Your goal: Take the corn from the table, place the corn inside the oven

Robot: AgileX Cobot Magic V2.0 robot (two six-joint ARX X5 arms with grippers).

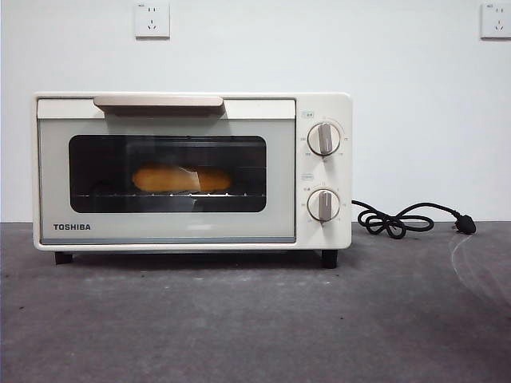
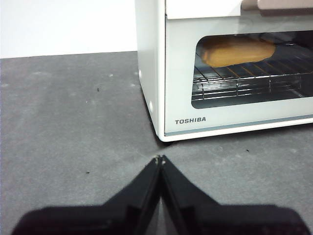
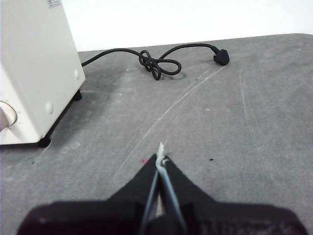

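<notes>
The cream-white TOSHIBA oven [image 1: 192,171] stands on the dark grey table [image 1: 255,319] with its glass door closed. Behind the glass, the yellow-orange corn [image 1: 180,179] lies on the wire rack; the left wrist view shows the corn [image 2: 238,51] through the window too. My left gripper [image 2: 160,159] is shut and holds nothing, hovering over the table off the oven's [image 2: 225,68] front left corner. My right gripper [image 3: 161,156] is also shut and empty, over the table to the right of the oven [image 3: 34,73]. Neither arm appears in the front view.
A black power cord [image 1: 407,219] lies coiled on the table right of the oven, its plug [image 3: 221,57] at the far end. Two wall sockets [image 1: 152,20] sit on the white wall behind. Two round knobs [image 1: 323,139] are on the oven's right panel.
</notes>
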